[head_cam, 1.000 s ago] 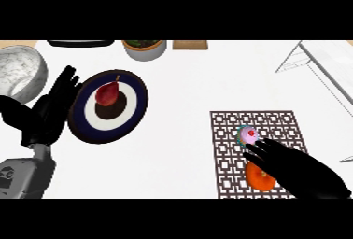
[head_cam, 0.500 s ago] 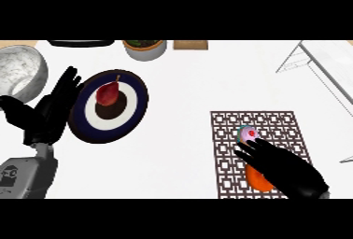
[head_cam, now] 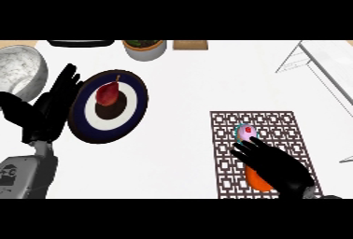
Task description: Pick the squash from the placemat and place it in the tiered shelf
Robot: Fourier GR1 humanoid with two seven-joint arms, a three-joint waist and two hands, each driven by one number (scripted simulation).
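The right hand (head_cam: 276, 165) comes in from the lower right and lies over the orange elongated squash (head_cam: 256, 181). Its fingers (head_cam: 244, 148) are stretched and a little spread, pointing up and to the left. They rest on top of the squash and I do not see them curl round it. The hand covers most of the squash; only the lower left part shows, as an orange patch under the palm.

The squash lies on the dark brown placemat with a lattice pattern (head_cam: 276, 123), in its lower half. Just beyond the fingertips, on the same placemat, sits a small round pink and green object (head_cam: 246, 132); I cannot tell what it is. The placemat lies on the white surface (head_cam: 186, 84). The thin wire tiered shelf (head_cam: 324, 70) stands at the upper right, well apart from the hand and the squash.

The left hand (head_cam: 50, 109) rests open at the left edge, fingers up, just beside a round navy and white plate (head_cam: 134, 109) that carries a dark red pear (head_cam: 107, 93). A grey speckled bowl (head_cam: 21, 70) is at the upper left, and a grey pot with a plant (head_cam: 144, 50) stands at the top.
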